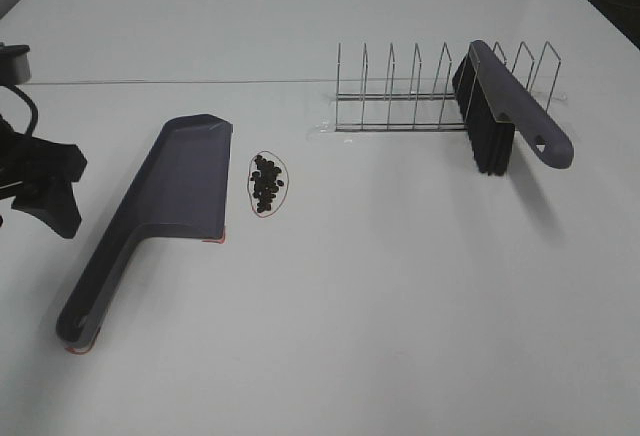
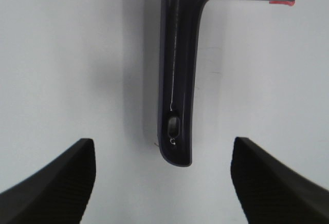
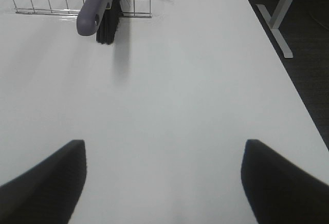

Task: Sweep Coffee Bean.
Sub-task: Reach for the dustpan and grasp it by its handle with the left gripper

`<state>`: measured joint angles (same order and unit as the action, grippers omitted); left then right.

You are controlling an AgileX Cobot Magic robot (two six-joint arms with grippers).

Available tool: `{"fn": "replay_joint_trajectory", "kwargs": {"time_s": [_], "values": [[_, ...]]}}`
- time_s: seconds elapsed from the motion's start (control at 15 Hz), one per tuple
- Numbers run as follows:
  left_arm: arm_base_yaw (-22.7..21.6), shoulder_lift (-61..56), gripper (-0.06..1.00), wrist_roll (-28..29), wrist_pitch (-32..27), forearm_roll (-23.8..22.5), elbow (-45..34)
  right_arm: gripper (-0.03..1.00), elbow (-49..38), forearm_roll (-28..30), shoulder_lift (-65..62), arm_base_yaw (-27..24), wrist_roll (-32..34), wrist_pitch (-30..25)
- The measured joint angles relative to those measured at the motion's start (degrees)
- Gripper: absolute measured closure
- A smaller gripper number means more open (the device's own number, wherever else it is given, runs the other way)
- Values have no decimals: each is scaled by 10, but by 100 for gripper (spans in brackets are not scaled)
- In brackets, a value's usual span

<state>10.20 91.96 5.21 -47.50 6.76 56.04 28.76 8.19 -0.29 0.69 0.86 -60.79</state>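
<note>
1. White tabletop (image 1: 400,306) holds a smooth, long-handled plastic dustpan (image 1: 175,181).
2. Tiny dark oval coffee beans (image 1: 267,183) cluster just beside it.
3. Bristled brush (image 1: 505,96) leans in wire rack (image 1: 400,126), well apart.
4. Left gripper (image 2: 164,183) and right gripper (image 3: 164,183) gape wide, empty.

The coffee bean (image 1: 267,183) was seen as a cluster, approx. two dozen pcs, in the ext. high view. Each bean was tiny, oval & dark brown-black; finer detail was too small to be made out. The beans were packed tight into one patch, longer than wide, w/ most pcs touching neighbours and a couple set looser at the rim. The patch was found just beside the dustpan (image 1: 180,181), to the right of its scoop in that view, alongside the scoop's long edge. A narrow gap was left between patch & dustpan, so the two were not touching.
</note>
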Motion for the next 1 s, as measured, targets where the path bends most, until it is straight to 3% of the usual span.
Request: {"fn": "replay_joint_trajectory", "kwargs": {"time_s": [0.2, 0.4, 1.0], "values": [[45, 38, 25, 66, 2, -46, 3, 17, 0, 0, 0, 0, 0, 0], [57, 73, 25, 85, 16, -50, 7, 17, 0, 5, 0, 0, 0, 0], [57, 172, 25, 90, 150, -58, 7, 17, 0, 5, 0, 0, 0, 0]]}}
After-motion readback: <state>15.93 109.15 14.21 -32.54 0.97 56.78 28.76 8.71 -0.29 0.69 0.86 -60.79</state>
